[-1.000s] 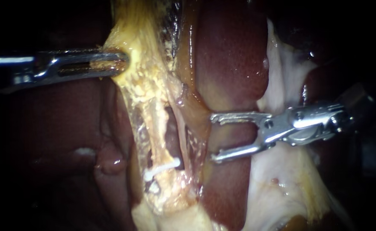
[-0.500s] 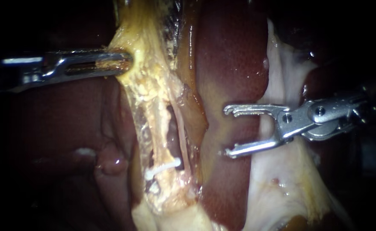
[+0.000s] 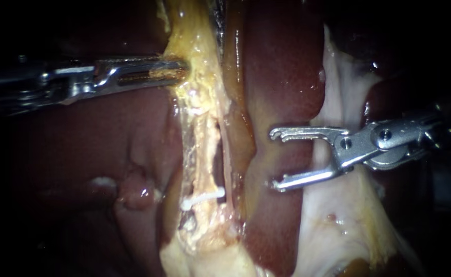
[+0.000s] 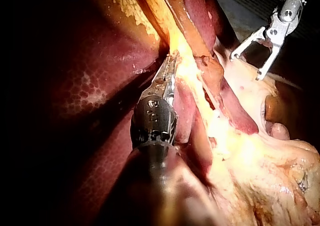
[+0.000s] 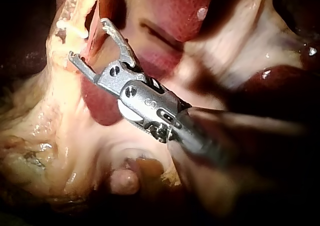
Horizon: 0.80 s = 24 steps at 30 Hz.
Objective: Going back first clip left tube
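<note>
Clip (image 3: pixel 203 197): a thin white bar, slightly tilted, lying across the left tube (image 3: pixel 203 146) low on its length, near the centre of the endoscope view and well left of the right instrument's tips. It also shows ahead of the right instrument in that wrist view (image 5: pixel 70 28). The left tube is a pale cream strand, rough and crumbly on the surface, running up and down with a dark slit along its right side. Yellow fatty tissue (image 3: pixel 197 41) above it is glistening and stringy. Liver (image 3: pixel 281 66) is smooth, wet and dark red, lying to the right of the tube. Pale membrane (image 3: pixel 338 220) spreads at far right, white and filmy. Left instrument (image 3: pixel 176 72) lies level, shaft in from the left; its hand is slotted metal, both jaws closed on the yellow fatty tissue and holding it taut. Right instrument (image 3: pixel 276 160) lies nearly level over the liver, its hand spread wide, two hooked jaws well apart, holding nothing and clear of the tube.
</note>
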Each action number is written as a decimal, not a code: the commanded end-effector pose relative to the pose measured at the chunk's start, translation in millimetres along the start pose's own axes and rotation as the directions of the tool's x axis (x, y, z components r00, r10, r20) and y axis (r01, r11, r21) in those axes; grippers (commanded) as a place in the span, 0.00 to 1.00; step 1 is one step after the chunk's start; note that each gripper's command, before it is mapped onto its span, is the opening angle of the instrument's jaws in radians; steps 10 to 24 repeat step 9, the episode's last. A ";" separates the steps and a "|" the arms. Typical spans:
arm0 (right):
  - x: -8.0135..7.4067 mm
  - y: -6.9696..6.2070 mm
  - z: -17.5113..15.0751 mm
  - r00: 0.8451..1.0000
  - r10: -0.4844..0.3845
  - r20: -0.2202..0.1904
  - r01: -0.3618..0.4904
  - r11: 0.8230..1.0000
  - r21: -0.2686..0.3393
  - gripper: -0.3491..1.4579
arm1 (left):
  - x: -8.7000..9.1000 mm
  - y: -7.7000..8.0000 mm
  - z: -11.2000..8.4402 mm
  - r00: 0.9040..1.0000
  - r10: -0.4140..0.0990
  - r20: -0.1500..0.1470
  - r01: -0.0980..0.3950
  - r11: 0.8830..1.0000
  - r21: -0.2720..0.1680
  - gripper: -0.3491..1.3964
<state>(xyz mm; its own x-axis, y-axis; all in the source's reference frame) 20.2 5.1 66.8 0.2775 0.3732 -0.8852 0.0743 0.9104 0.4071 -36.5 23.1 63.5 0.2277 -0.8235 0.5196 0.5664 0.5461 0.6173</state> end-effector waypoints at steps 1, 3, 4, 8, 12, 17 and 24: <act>0.2 0.0 0.0 1.000 0.001 -0.003 -0.001 1.000 -0.002 0.52 | 0.0 0.0 -0.1 1.000 0.000 -0.001 0.000 1.000 0.001 0.00; 0.2 -0.1 0.1 1.000 -0.005 -0.002 0.005 1.000 -0.002 0.52 | 0.0 0.0 -0.1 1.000 0.000 -0.001 0.000 1.000 0.001 0.00; 0.2 -0.1 0.0 1.000 -0.005 -0.005 0.005 1.000 -0.003 0.52 | 0.0 0.0 -0.1 1.000 0.000 -0.001 0.000 1.000 0.001 0.00; 0.2 0.0 0.1 1.000 -0.011 -0.005 0.011 1.000 -0.003 0.52 | 0.0 0.0 -0.1 1.000 0.000 -0.001 0.000 1.000 0.001 0.00; 0.2 0.0 0.0 1.000 -0.011 -0.005 0.011 1.000 -0.003 0.52 | 0.0 0.0 -0.1 1.000 0.000 -0.001 0.000 1.000 0.001 0.00; 0.2 0.0 0.0 1.000 -0.011 -0.005 0.011 1.000 -0.003 0.52 | 0.0 0.0 -0.1 1.000 0.000 -0.001 0.000 1.000 0.001 0.00; 0.2 0.0 0.0 1.000 -0.011 -0.005 0.011 1.000 -0.003 0.52 | 0.0 0.0 -0.1 1.000 0.000 -0.001 0.000 1.000 0.001 0.00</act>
